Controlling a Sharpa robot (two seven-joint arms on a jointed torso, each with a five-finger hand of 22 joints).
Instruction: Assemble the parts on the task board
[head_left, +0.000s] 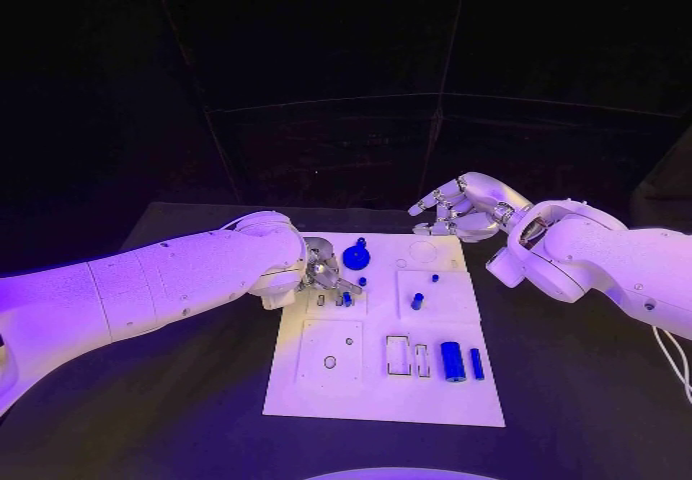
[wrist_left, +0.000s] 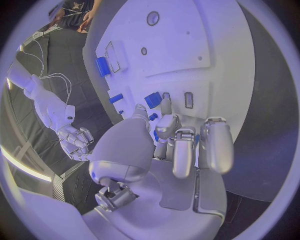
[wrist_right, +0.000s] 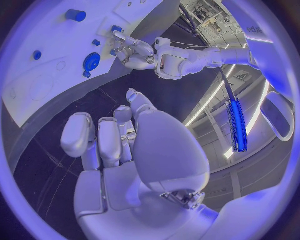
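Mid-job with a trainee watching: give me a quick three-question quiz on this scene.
1. True or false: the silver right hand holds a blue part.
2. Which is over the white task board? A: the silver left hand. B: the right hand. C: neither.
3. Fill in: beside the thick blue cylinder lies a ___.
Key: 1 false; 2 A; 3 slim blue rod.
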